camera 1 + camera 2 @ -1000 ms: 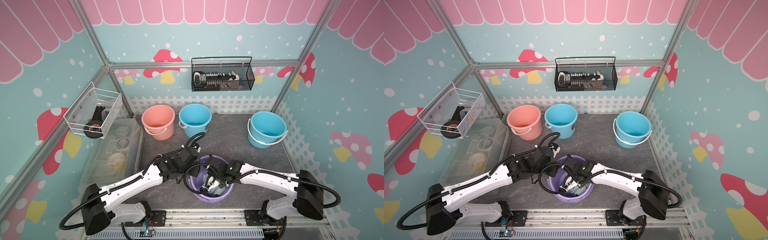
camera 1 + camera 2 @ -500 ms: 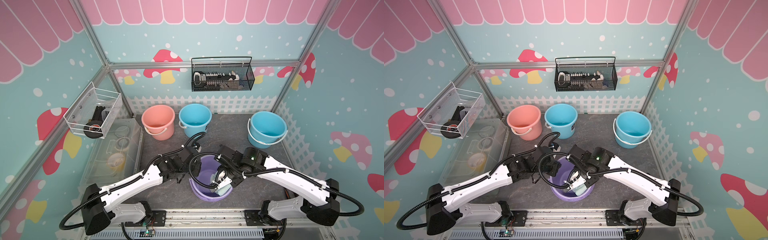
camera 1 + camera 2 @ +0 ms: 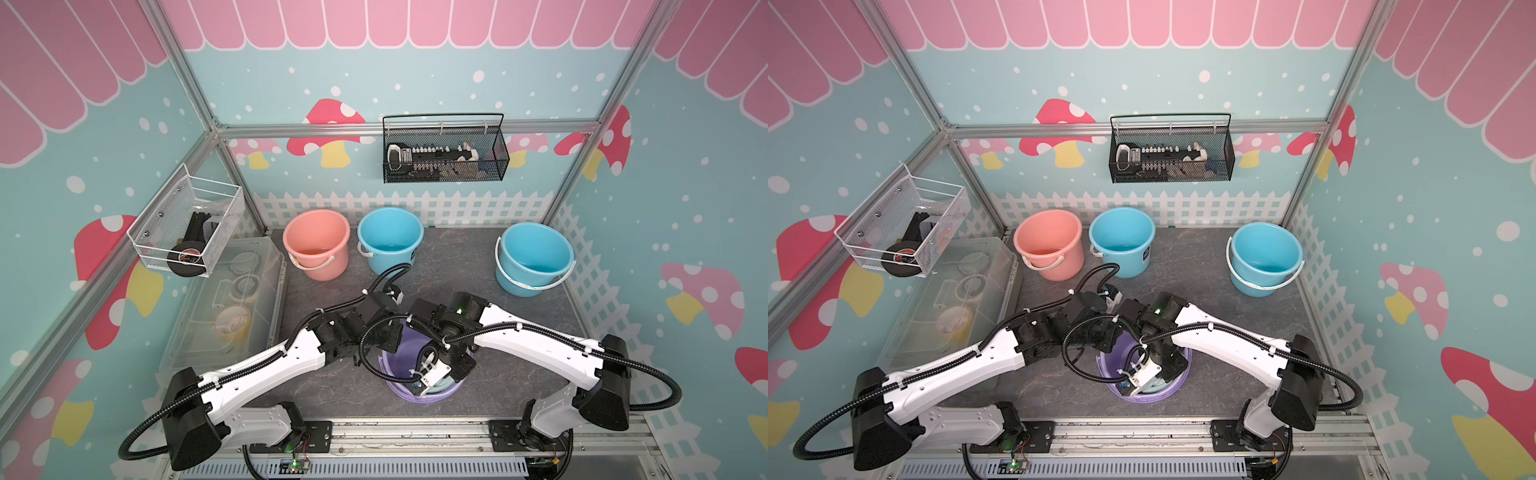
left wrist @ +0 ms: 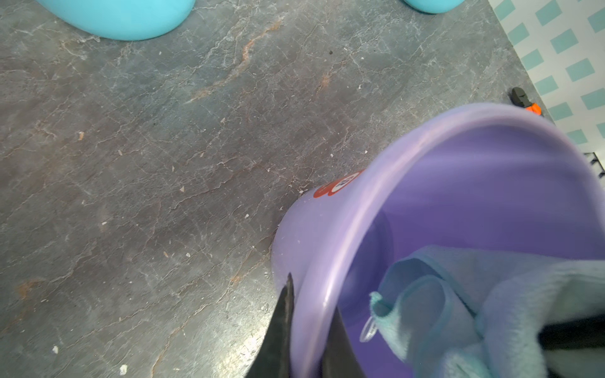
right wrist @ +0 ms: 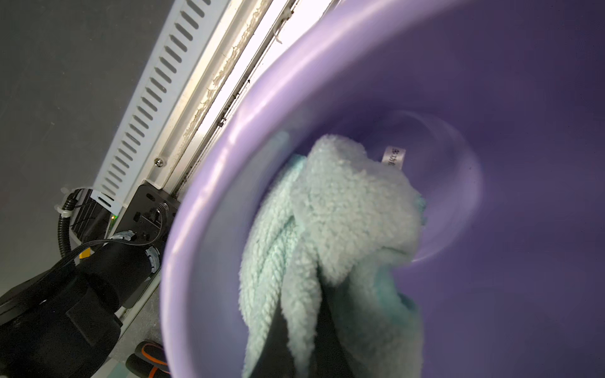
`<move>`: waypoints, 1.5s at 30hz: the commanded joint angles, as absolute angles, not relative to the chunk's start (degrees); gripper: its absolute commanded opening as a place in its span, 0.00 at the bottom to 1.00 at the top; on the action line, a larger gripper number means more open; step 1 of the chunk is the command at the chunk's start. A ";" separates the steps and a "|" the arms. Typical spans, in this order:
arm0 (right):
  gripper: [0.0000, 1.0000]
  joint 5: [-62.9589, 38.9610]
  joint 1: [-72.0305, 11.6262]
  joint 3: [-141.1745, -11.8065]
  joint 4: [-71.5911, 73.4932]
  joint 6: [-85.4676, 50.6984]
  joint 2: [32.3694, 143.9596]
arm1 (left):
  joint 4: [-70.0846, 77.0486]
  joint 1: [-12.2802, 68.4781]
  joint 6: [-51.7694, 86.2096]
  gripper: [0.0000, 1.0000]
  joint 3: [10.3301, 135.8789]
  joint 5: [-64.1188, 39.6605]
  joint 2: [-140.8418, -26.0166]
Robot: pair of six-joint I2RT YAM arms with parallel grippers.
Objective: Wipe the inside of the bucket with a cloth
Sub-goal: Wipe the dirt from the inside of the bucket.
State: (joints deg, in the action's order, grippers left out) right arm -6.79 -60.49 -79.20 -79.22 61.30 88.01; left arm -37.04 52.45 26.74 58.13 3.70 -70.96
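The purple bucket (image 3: pixel 419 400) (image 3: pixel 1142 397) stands near the front edge. My left gripper (image 4: pixel 312 294) is shut on the bucket's rim (image 4: pixel 360 222), one finger outside the wall and one inside. My right gripper (image 5: pixel 301 314) reaches down into the bucket and is shut on the cloth (image 5: pixel 353 203), a fluffy pale aqua-green bundle pressed against the inner wall (image 5: pixel 229 163). The cloth (image 4: pixel 458 294) also shows in the left wrist view. In both top views only an edge of the cloth (image 3: pixel 442 384) (image 3: pixel 1156 387) peeks out under the right wrist; the bucket's floor is mostly hidden.
A pink bucket (image 3: pixel 316 243) and two blue buckets (image 3: pixel 390 239) (image 3: pixel 534 257) stand along the back fence. A clear plastic box (image 3: pixel 224 307) lies at the left. A white wire basket (image 3: pixel 187 226) and a black mesh basket (image 3: pixel 444 153) hang on the walls.
My right arm has risen and its wrist has swung over the bucket from the back, dragging the cloth toward the near wall. The left gripper kept hold of the rim.
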 commanded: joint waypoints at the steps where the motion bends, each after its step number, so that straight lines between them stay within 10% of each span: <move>1: 0.00 -10.56 -60.33 -76.68 -79.64 64.01 90.21 | -34.20 52.64 26.11 0.00 58.71 4.82 -68.82; 30: 0.00 -16.03 -55.96 -56.90 -46.74 59.96 85.23 | -33.73 52.64 26.02 0.00 58.54 6.00 -68.96; 45: 0.00 -12.05 -55.90 -61.65 -46.94 17.41 68.23 | -31.73 47.53 25.42 0.00 58.70 2.12 -71.18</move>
State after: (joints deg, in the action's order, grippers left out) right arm -14.85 -56.07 -60.23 -45.89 33.93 69.01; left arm -34.37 48.62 25.28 57.65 3.20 -70.59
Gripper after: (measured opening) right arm 0.053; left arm 0.096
